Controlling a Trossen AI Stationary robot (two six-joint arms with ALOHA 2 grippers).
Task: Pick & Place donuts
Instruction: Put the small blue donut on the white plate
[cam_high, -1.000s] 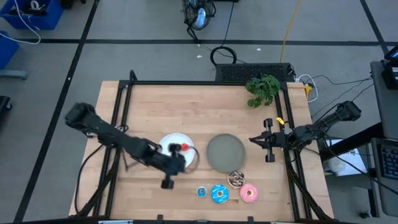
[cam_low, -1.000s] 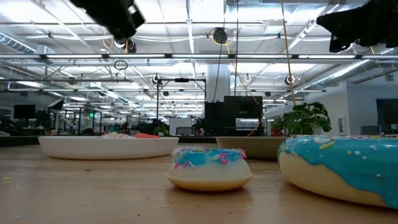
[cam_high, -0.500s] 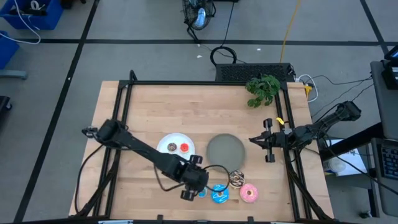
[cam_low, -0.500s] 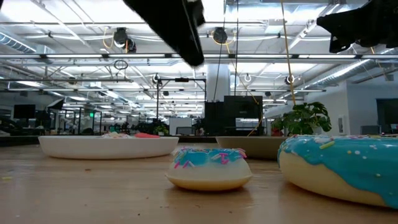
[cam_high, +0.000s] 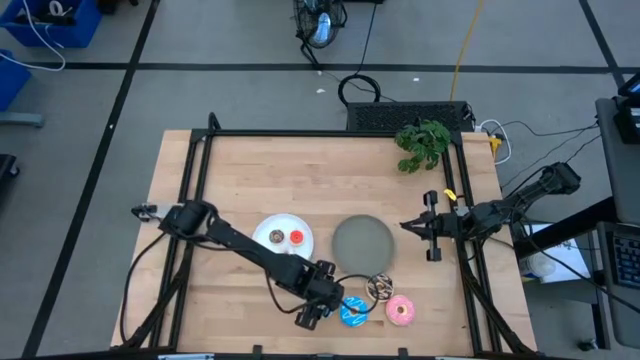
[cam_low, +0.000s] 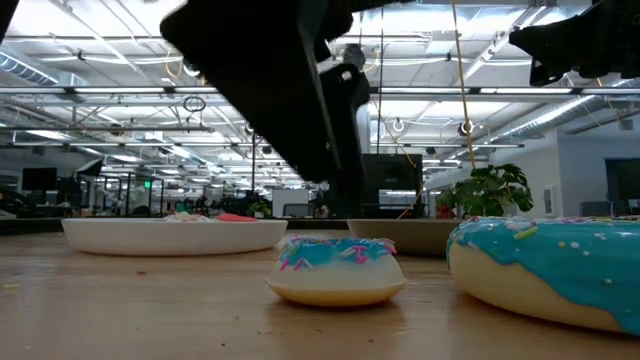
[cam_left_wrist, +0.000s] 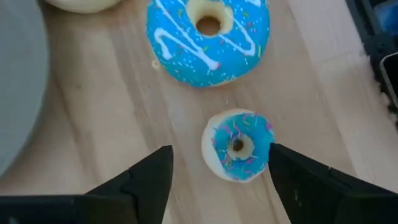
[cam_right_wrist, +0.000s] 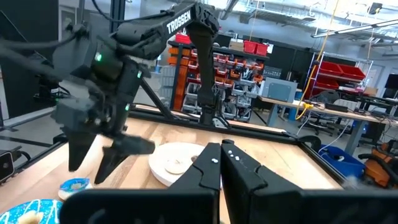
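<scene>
A tiny blue donut (cam_left_wrist: 238, 144) lies flat on the wood near the table's front edge (cam_low: 337, 268). My left gripper (cam_left_wrist: 221, 171) hangs open above it, one finger on either side, touching nothing. In the high view my left gripper (cam_high: 314, 306) partly covers this donut. Beside it lie a larger blue sprinkled donut (cam_high: 352, 312), a chocolate sprinkled donut (cam_high: 379, 288) and a pink donut (cam_high: 401, 310). A brown donut (cam_high: 276, 237) and a red donut (cam_high: 297, 237) rest on the white plate (cam_high: 268, 226). My right gripper (cam_high: 410, 226) waits shut at the table's right side.
The grey plate (cam_high: 362, 243) sits mid-table, to the right of the white plate and just beyond the loose donuts. A green plant (cam_high: 424, 142) stands at the far right corner. Black frame rails (cam_high: 196, 170) run along the table's left, far and right sides.
My left gripper has swung from beside the white plate toward the table's right and near edges and come down over the tiny blue donut. The donuts and plates have stayed where they were.
</scene>
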